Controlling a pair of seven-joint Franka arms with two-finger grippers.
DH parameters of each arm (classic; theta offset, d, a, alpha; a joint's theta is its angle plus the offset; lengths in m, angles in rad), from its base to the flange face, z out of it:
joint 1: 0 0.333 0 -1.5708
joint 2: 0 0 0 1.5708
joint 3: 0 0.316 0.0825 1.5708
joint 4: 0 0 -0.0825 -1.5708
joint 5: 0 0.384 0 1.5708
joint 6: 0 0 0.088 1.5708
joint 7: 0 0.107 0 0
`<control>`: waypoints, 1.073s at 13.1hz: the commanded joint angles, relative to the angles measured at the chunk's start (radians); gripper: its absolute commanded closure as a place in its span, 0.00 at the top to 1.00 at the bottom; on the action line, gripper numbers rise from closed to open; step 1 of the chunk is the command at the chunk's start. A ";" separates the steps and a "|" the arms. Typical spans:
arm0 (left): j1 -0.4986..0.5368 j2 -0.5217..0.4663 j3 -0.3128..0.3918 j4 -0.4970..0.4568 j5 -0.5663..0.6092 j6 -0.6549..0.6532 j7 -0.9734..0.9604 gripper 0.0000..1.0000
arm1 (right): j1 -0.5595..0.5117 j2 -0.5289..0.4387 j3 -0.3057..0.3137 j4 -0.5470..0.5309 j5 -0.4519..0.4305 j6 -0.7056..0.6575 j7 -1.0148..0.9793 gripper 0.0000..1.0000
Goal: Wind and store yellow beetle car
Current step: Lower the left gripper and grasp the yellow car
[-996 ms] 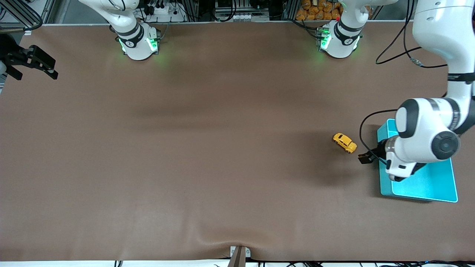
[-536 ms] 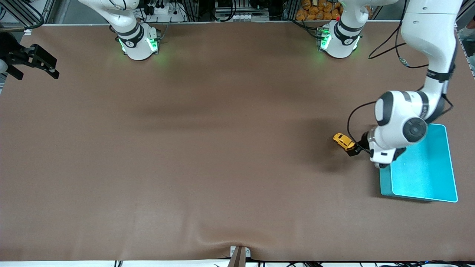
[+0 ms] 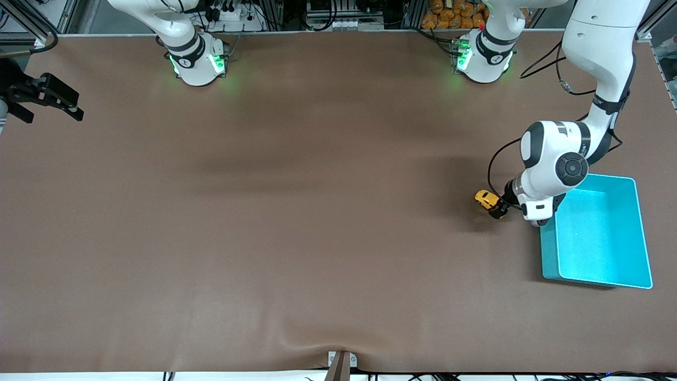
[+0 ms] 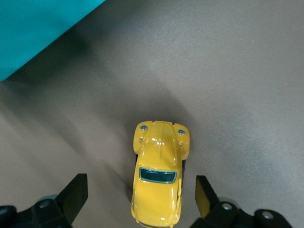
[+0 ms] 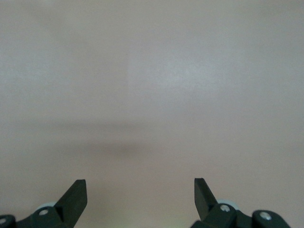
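The yellow beetle car [image 3: 486, 199] stands on the brown table beside the teal bin [image 3: 548, 254], toward the left arm's end. My left gripper [image 3: 497, 211] is low over the car's rear end. In the left wrist view the car [image 4: 159, 178] sits between the open fingers [image 4: 76, 197], with a gap on each side. My right gripper [image 3: 50, 98] is open and empty, waiting at the right arm's end of the table; its wrist view shows only bare table between the fingertips [image 5: 75, 194].
The teal bin's inside is bare and its corner shows in the left wrist view [image 4: 33, 28]. The two arm bases [image 3: 198, 58] [image 3: 481, 55] stand along the table's farther edge. A small bracket [image 3: 341, 362] sits at the nearer edge.
My left arm has swung from over the bin to the car and lowered, so its open fingers now straddle the car. The car and the right arm have hardly moved.
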 commanded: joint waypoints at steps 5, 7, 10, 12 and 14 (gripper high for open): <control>-0.011 0.027 0.000 -0.008 0.016 0.052 -0.089 0.00 | 0.139 0.068 -0.145 0.098 -0.004 -0.029 -0.010 1.00; -0.011 0.024 0.000 -0.008 0.016 0.051 -0.090 0.00 | 0.127 0.082 -0.142 0.106 -0.004 -0.029 -0.013 1.00; -0.003 -0.046 -0.018 0.021 0.023 -0.024 -0.080 0.00 | 0.102 0.077 -0.128 0.112 -0.002 -0.032 -0.008 1.00; 0.006 -0.071 -0.015 0.140 0.034 -0.201 -0.054 0.00 | 0.067 0.072 -0.082 0.112 -0.004 -0.047 -0.002 1.00; 0.023 -0.060 -0.009 0.292 0.036 -0.369 0.027 0.00 | 0.070 0.071 -0.085 0.112 -0.006 -0.049 0.000 1.00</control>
